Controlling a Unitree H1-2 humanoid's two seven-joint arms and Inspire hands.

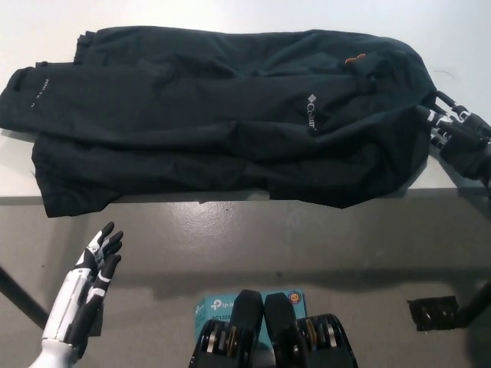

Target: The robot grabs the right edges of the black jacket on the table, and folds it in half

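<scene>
A black jacket (pixel 222 115) lies spread flat across the white table (pixel 460 38), with a small white logo on its chest and its lower hem hanging a little over the front edge. My black right hand (pixel 459 136) is at the jacket's right edge, fingers apart and touching the fabric's border, nothing held. My white left hand (pixel 88 284) hangs open below the table's front edge at the lower left, close to the jacket.
The table's front edge (pixel 230 198) runs across the middle of the picture, with grey floor below. A teal box (pixel 219 305) lies on the floor near my body. A small black object (pixel 434 313) sits on the floor at lower right.
</scene>
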